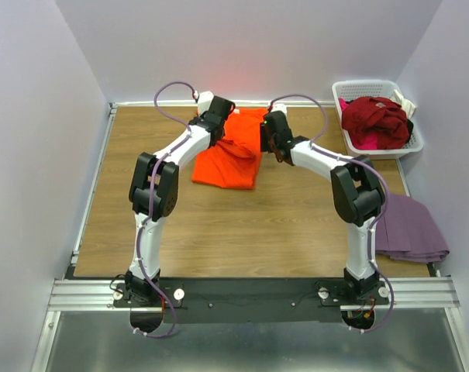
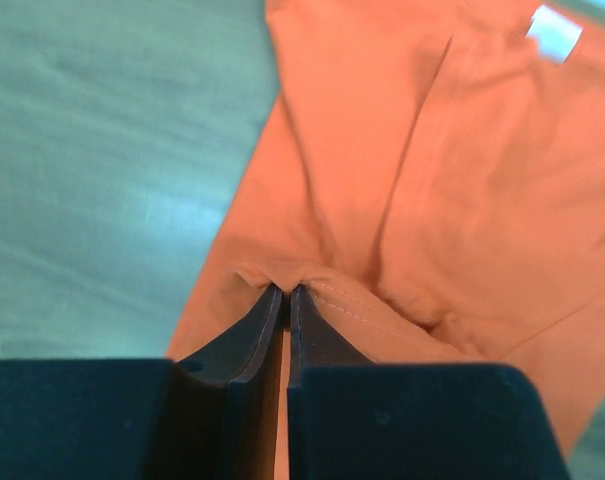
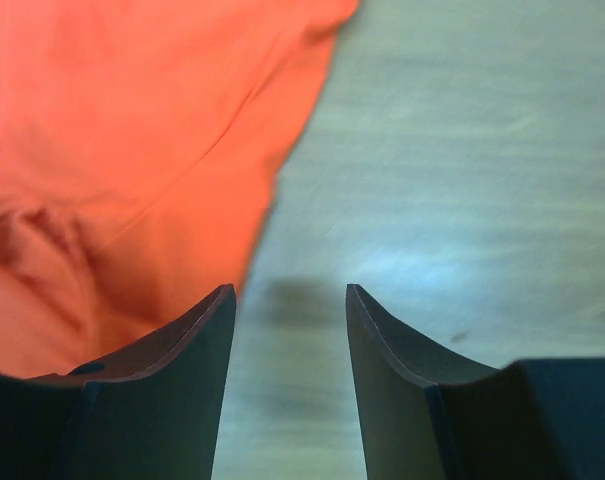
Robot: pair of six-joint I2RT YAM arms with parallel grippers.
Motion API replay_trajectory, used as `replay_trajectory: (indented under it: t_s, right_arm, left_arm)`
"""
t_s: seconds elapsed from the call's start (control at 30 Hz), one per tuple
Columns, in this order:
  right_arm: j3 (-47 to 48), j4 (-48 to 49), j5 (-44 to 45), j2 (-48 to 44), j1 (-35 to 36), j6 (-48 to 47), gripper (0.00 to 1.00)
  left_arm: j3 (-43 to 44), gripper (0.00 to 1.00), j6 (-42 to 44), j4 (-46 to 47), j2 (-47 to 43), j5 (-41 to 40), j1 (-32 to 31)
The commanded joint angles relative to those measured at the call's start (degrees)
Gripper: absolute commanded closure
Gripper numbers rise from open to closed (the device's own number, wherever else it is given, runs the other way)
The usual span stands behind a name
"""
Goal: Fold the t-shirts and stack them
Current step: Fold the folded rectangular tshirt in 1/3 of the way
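One orange tee (image 2: 432, 150): left pincer (image 2: 285, 292) clenches it, right pincer (image 3: 290, 292) released; basket (image 1: 374, 84) well apart.

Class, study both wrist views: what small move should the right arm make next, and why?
Probably slide the right gripper sideways onto the orange shirt and close: its fingers stand open over bare table beside the cloth, while the left gripper pinches a fold.

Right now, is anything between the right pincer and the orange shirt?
Nothing visible. The right pincer hangs open over the table, with the edge of the orange shirt right beside one finger. The left pincer is shut on a fold of that shirt.
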Motion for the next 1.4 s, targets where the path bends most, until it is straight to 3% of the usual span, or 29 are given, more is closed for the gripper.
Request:
replay_trajectory:
  t_s: [0.0, 0.27, 0.6, 0.9, 1.37]
  right_arm:
    - [4.4, 0.0, -1.3, -0.1, -1.9, -1.5, 0.43]
    - [-0.4, -0.1, -4.9, -3.5, -1.9, -0.2, 0.43]
    - [-4.4, -0.5, -12.8, -7.4, 2.4, -0.2, 0.43]
    - [-3.9, -1.1, -16.7, -5.7, 10.7, 1.9, 0.43]
    - [-10.5, -1.0, -19.1, -2.2, 11.3, 4.2, 0.47]
  left_arm:
    - [7.1, 0.82, 4.6, -1.8, 2.5, 1.3, 0.2]
    - [-1.1, 0.55, 5.5, 3.1, -1.2, 0.7, 0.6]
    - [-5.8, 0.55, 1.8, -0.3, -3.4, -2.7, 2.1]
    - [-21.9, 0.58, 0.8, 3.5, -8.5, 5.1, 3.7]
    - [-30.3, 0.61, -1.4, 1.9, -9.2, 7.4, 4.8]
